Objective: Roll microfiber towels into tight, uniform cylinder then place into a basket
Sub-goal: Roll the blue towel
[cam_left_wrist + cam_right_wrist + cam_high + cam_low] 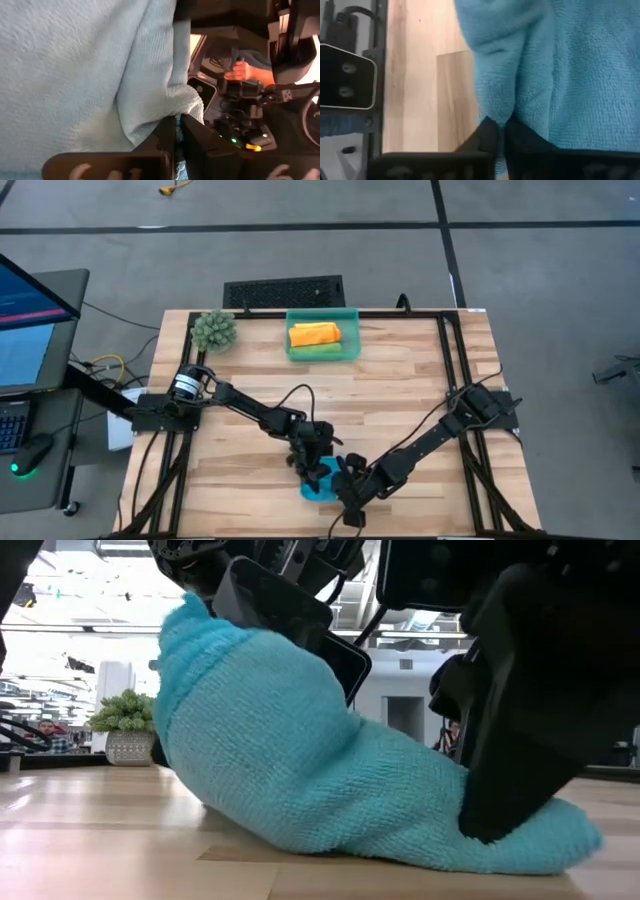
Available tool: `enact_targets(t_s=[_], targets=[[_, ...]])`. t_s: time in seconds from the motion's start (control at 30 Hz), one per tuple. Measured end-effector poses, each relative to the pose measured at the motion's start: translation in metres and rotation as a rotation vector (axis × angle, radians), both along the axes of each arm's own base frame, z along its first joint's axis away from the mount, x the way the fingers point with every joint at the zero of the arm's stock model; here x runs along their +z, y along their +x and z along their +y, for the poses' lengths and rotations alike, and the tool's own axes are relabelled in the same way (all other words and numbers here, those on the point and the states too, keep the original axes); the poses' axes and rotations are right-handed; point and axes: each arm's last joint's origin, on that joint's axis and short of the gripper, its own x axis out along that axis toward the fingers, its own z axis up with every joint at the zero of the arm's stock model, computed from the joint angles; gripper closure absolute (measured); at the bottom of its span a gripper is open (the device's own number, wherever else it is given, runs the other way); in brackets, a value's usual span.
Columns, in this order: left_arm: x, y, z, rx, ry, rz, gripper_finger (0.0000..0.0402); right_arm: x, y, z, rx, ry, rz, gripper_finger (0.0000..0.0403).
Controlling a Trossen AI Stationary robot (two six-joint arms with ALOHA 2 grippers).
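A bright blue towel [318, 480] lies bunched in a loose heap near the table's front edge. Both grippers are on it. My left gripper [305, 452] is shut on the heap's raised left part [190, 640]. My right gripper [345, 478] is shut on the low right part [480, 830], close to the tabletop. At the far side stands the teal basket [350, 330]. An orange towel roll [314, 334] and a green one [318, 352] lie inside it. My left gripper pinches a thin bit of the blue towel [182, 107] between its two fingers. It slants down from the table's far left. That part is held up off the table, and the cloth slumps slack from it down to the wood. My right gripper pinches a raised ridge of the towel [495, 107] between its two fingers, coming steeply from above. The ridge is folded cloth, not a single edge. The towel's right end [560, 840] lies on the table below the fingers [510, 770].
A spiky green plant ball [213, 330] stands at the far left corner. A dark metal frame [445, 350] runs along the table's edges. Bare wood lies between the heap and the basket. A monitor and a keyboard stand beyond the left edge.
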Motion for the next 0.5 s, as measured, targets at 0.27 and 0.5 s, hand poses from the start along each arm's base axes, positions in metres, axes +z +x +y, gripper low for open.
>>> enact_targets(t_s=[0.27,0.5], targets=[[0.019,-0.003,0.003,0.001,0.111,-0.135,0.0397,0.000,-0.002,0.005,-0.012,0.035,0.005,0.0376],[0.035,-0.019,0.010,0.001,0.301,-0.125,0.0397,0.000,-0.004,0.008,0.023,0.096,0.038,0.0392]])
